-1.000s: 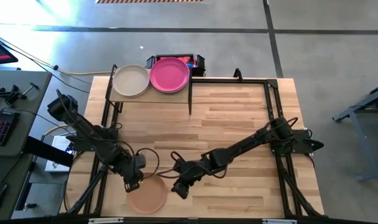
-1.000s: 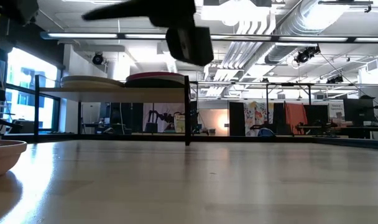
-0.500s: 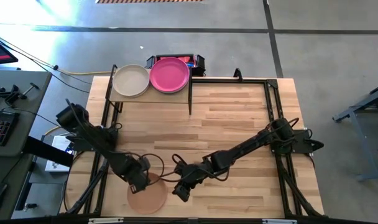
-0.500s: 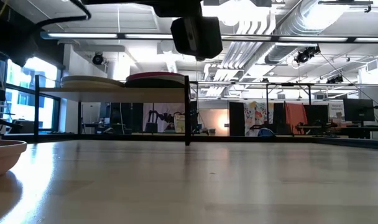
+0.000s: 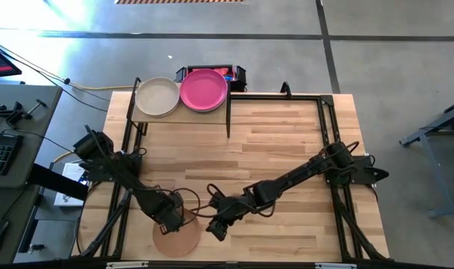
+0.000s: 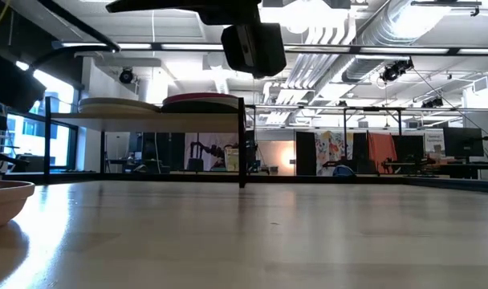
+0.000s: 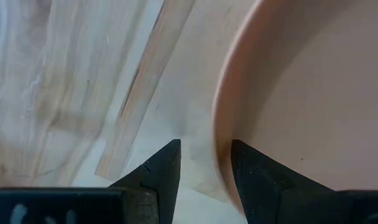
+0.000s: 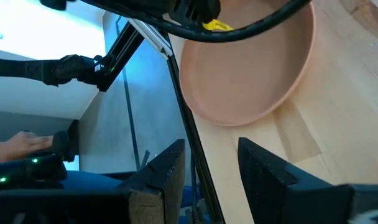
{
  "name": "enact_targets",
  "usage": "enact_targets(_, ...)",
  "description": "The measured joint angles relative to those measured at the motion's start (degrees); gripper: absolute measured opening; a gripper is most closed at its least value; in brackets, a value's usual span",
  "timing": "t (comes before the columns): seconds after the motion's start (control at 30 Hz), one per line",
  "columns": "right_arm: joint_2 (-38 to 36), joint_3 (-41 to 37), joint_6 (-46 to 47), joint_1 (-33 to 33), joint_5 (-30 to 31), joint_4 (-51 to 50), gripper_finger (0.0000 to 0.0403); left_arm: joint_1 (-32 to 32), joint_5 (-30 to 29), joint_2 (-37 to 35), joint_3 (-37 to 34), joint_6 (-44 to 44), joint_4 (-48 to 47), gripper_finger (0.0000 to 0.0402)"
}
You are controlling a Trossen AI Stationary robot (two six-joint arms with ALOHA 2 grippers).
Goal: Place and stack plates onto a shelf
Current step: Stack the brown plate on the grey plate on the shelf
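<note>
Shelf (image 5: 204, 117) first: it sits at the upper left of the high view, at the far edge of the worktop (image 5: 287, 149), and you've got two stacks on it side by side, the cream plate (image 5: 157, 97) on the left and the magenta plate (image 5: 204, 90) right next to it, rims just about touching. From the low view both read as flat stacks on the wood panel, though you can't count the layers from there.

Your last loose one is the peach plate (image 5: 176, 237), down at the bottom edge of the high view, left of centre. The left gripper (image 5: 167, 221) is over its upper rim, and in the left wrist view the fingers (image 7: 161, 174) are parted with the rim running up between them, so it's spread and not clamped on anything. The right gripper (image 5: 216, 228) is just right of the plate, fingers (image 8: 167, 171) apart too, holding nothing.

Compared with a second ago, your left gripper has come straight down over the plate's rim. The right gripper barely shifted, and the shelf stacks look the same.
</note>
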Motion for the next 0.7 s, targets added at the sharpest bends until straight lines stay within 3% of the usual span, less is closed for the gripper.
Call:
enact_targets(0.33,0.0,0.0,0.0,0.11,0.33,0.0,0.0128,0.01,0.33,0.97,0.07,0.1,0.5,0.0122)
enact_targets(0.7,0.0,0.0,-0.91,-0.14,0.51,0.0,0.0128,0.08,0.52,0.82,0.15,1.98,0.84,0.0008)
